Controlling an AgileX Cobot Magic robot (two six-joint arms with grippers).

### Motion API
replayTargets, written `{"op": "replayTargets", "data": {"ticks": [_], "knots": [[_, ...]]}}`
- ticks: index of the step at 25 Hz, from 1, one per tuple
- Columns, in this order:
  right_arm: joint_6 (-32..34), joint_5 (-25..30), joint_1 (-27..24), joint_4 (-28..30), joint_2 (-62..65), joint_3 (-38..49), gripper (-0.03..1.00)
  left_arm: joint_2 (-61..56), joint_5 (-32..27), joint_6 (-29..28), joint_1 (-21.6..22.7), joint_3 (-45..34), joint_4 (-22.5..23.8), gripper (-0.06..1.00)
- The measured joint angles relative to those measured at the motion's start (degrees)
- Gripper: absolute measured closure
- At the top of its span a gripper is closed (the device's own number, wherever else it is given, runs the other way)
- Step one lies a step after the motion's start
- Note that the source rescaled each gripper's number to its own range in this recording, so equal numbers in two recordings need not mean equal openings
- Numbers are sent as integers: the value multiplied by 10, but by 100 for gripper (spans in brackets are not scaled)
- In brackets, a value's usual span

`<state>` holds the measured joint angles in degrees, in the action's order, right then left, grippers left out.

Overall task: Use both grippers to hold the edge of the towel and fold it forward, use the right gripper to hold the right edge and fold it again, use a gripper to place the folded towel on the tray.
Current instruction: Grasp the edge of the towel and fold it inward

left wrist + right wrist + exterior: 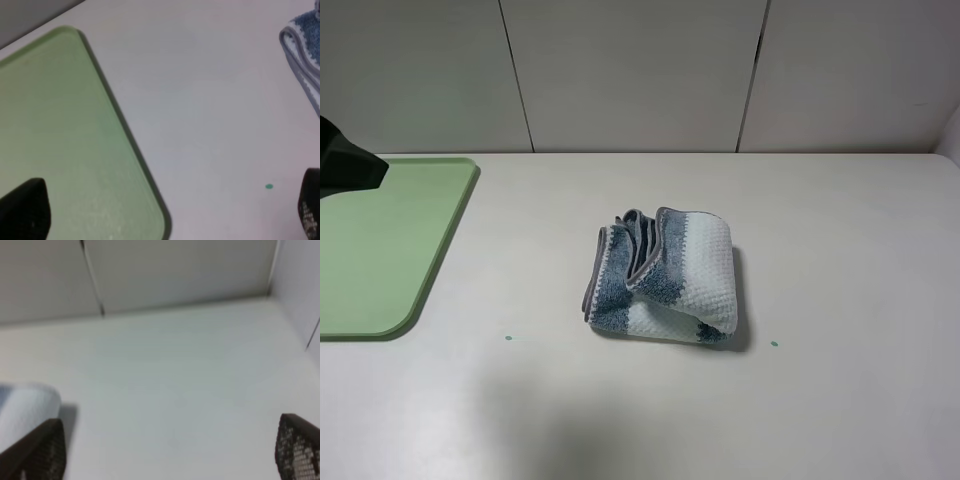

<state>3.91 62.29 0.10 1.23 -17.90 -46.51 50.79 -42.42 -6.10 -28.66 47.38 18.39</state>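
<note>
Right, we're looking at the towel [665, 275] folded into a chunky bundle in the middle of the table [860, 400], well apart from the green tray [390, 240]. Its grey-trimmed edges stack up on the tray side and along the back. The side away from the tray is a smooth, rounded white fold. Between towel and tray we see a broad strip of bare tabletop, with just as much open surface on the towel's far side and in front of it. One small green dot [508, 338] sits in front of the towel toward the tray, and a second dot [774, 344] sits in front on the other side. Behind the towel the table runs up to the panelled wall [630, 70].

Now the arms. We catch a black piece of the left arm [345, 160] over the tray's back edge, well away from the towel. The left gripper [167, 212] hangs spread wide over the tray's corner on the towel side, with nothing between its fingertips [25, 210]. Only a corner of the towel shows at the fringe of its camera. The right gripper [167, 450] is also wide apart and empty, high above the table and well away from the towel's rounded white fold.
</note>
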Motion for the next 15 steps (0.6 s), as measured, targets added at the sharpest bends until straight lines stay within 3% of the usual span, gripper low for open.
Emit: {"op": "replayTargets", "data": {"ticks": [6,15], "knots": [[0,-13,6,-4,58,110,6,0,1,2,0,0,0,-5],[-4,-57,6,-8,179,161,6,0,11,3,0,0,0,-5]]}}
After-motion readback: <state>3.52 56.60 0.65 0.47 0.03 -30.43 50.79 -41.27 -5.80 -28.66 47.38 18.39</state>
